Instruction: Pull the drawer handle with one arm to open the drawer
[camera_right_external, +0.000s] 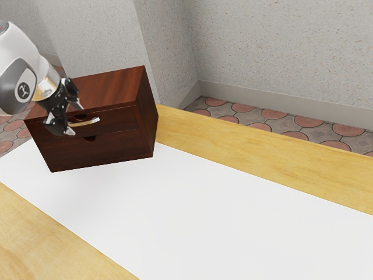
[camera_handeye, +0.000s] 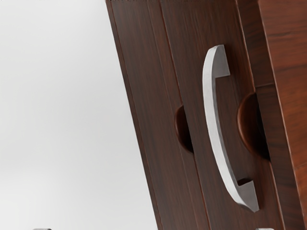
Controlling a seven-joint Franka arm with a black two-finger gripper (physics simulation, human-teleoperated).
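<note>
A dark wooden cabinet (camera_right_external: 119, 87) stands by the bench's (camera_right_external: 245, 204) back edge, at the exterior view's left. The tool (camera_right_external: 61, 123), spread, hangs at the silver drawer handle (camera_right_external: 88, 121). The wrist view shows 2 half-round recesses (camera_handeye: 184, 128) flanking it. The bench is white with wood edges, above a red-tiled floor (camera_right_external: 280, 122).

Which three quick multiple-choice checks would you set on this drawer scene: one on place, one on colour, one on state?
1. Where is the box? A on the table, at the exterior view's left; B on the floor; C at the exterior view's right.
2. Colour of the handle? A black; B silver; C red.
3. State of the end effector? A open; B shut on the handle; C holding a cup.
Key: A, it stands on the white mat; B, pale metal against dark wood; A, its jaws stand apart, clamping nothing.
</note>
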